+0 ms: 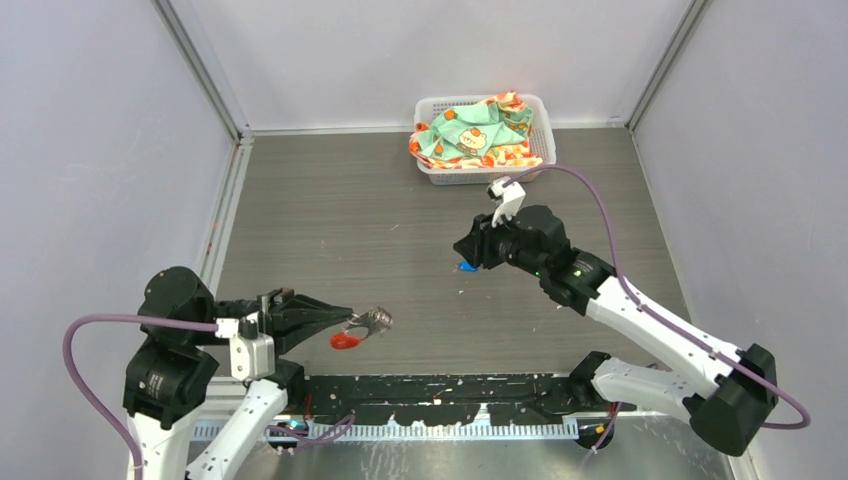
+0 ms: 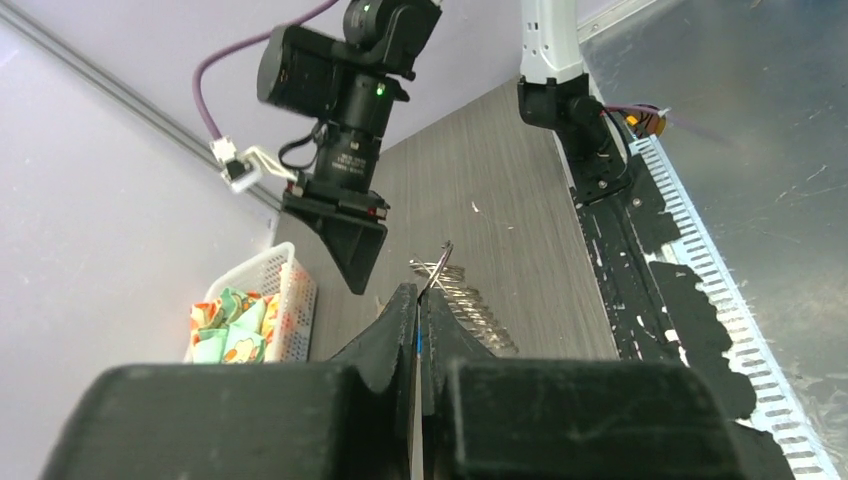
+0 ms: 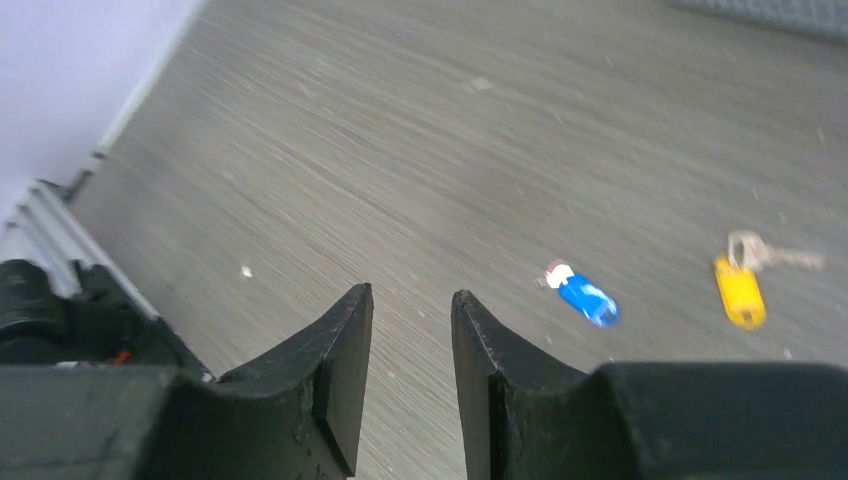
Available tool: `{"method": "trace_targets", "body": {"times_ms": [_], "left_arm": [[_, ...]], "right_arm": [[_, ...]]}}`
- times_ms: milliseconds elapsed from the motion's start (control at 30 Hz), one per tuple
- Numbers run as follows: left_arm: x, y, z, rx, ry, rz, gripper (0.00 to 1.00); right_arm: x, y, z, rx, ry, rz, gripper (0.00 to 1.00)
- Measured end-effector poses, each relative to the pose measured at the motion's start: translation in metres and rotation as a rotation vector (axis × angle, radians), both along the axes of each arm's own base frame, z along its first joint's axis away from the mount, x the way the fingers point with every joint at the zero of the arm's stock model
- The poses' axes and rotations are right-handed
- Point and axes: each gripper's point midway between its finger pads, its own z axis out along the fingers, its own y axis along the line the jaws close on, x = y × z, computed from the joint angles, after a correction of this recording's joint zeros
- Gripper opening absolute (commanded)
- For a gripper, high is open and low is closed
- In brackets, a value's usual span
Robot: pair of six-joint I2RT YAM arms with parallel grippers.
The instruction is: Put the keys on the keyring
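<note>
**Keyring held on the left; a key not yet picked up on the right**

The thin grey metal keyring (image 1: pixel 376 320) with its elongated red plastic tag (image 1: pixel 345 341) is held above the near-left of the table by the left gripper (image 2: pixel 419 296), clamped on the ring; the right gripper (image 3: pixel 411 330) hangs over the middle of the grey wood-grain table (image 1: pixel 330 200), fingers parted and nothing between them; the tiny blue-tagged key (image 3: pixel 585 297) lies flat just beside it, the tiny yellow-tagged key (image 3: pixel 740 291) apart from that one. The step in hand is judged to be the reach for a key, probably the blue one; the fingers must be centred over it, lowered and closed with the key's hole left free. A white plastic basket (image 1: pixel 430 170) of patterned cloth (image 1: pixel 470 135) stands at the far edge, well apart; nothing is seen in the way.
</note>
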Motion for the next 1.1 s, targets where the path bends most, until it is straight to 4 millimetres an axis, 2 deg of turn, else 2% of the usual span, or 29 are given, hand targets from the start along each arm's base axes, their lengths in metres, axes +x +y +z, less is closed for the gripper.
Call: {"method": "trace_targets", "body": {"times_ms": [133,233,567,733,833,967,1100], "left_arm": [[-0.006,0.002,0.001,-0.006,-0.050,-0.008,0.00],[-0.012,0.003,0.002,-0.011,-0.092,-0.023,0.00],[-0.015,0.002,-0.002,-0.013,-0.178,-0.048,0.00],[-0.014,0.002,-0.001,-0.013,-0.187,-0.048,0.00],[-0.014,0.002,-0.001,-0.013,-0.186,-0.047,0.00],[-0.010,0.002,-0.004,-0.008,-0.145,-0.032,0.00],[0.007,-0.001,-0.016,0.014,0.022,0.013,0.00]], "right_arm": [[-0.007,0.009,0.043,0.083,-0.122,0.081,0.40],[-0.006,0.012,0.059,0.102,-0.176,0.105,0.40],[-0.003,0.014,0.058,0.084,-0.204,0.117,0.42],[0.009,0.012,0.041,0.044,-0.165,0.068,0.50],[0.020,0.003,0.027,0.008,-0.128,-0.012,0.54],[0.045,-0.024,-0.003,-0.079,-0.024,-0.179,0.55],[0.072,-0.058,-0.042,-0.156,0.099,-0.345,0.55]]}}
